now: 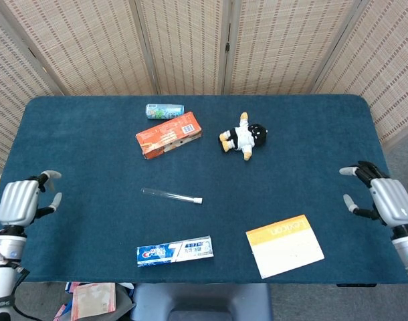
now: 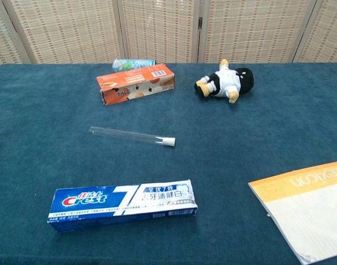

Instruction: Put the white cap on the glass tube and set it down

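Lying flat mid-desk [image 2: 41,165], just beyond the Crest toothpaste box [image 2: 122,204]: glass tube [image 2: 127,135] with white cap [image 2: 169,142] fitted on its right end. Left robot hand [image 1: 20,202] and right robot hand [image 1: 384,199] at opposite desk edges, well apart from it, fingers spread, holding nothing.

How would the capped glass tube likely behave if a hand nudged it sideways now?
The glass tube lies flat on the table, a thin round cylinder, so it would probably roll. It looks light and, being glass, likely fragile. The white cap seems slightly wider, which may curve its roll.
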Motion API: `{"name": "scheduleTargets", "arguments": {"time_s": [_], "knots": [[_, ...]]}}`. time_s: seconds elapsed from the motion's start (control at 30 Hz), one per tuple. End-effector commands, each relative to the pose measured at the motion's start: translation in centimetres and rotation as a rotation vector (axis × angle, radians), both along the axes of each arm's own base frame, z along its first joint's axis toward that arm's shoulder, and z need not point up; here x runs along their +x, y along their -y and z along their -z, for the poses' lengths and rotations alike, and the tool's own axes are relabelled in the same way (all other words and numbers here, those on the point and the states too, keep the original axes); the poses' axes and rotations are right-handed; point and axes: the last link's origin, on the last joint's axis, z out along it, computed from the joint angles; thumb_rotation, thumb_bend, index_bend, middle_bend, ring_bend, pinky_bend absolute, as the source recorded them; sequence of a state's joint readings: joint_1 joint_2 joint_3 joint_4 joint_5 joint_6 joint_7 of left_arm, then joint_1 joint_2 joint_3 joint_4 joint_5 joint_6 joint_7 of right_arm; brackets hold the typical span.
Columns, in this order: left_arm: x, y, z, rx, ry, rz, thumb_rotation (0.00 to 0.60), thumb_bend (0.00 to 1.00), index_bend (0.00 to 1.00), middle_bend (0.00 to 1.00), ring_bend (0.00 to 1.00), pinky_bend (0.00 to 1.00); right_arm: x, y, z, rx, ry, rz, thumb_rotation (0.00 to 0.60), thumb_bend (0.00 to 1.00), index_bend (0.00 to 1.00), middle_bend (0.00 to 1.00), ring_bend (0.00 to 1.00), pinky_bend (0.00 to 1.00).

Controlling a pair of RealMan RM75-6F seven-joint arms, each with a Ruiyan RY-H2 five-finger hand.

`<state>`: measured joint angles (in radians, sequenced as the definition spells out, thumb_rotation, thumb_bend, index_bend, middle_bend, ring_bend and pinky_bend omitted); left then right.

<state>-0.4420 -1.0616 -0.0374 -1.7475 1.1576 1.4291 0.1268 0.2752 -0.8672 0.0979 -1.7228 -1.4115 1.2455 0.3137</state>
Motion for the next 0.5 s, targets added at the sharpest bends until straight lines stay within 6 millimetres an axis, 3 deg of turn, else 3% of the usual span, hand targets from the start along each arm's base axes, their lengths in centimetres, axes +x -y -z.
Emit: {"name": "scheduleTargets", "arguments": {"time_s": [0.03,0.27,0.5], "knots": [[-1.6,2.6,-1.1,0.053,-0.018,-0.004,0.600,0.36,0.32,0.46,0.43,0.53,-1.5,-2.9,-0.2,-0.030,-0.038,0.007,0.600,0.38,0.27,0.25,0.11,0.25],[-2.0,5.5,-0.9,0.084,-0.023,-0.008,0.600,0.36,0.29,0.42,0.39,0.45,-2.3,-5.8,-0.4,-0.072,-0.066,0.029,0.600,0.38,0.27,0.25,0.11,0.25],[-2.2,7.0,-0.7,0.105,-0.045,-0.023,0.600,0.36,0.28,0.42,0.38,0.41,-2.7,-6.7,0.0,-0.051,-0.068,0.058,0.600,0.38,0.27,0.25,0.11,0.25]]}}
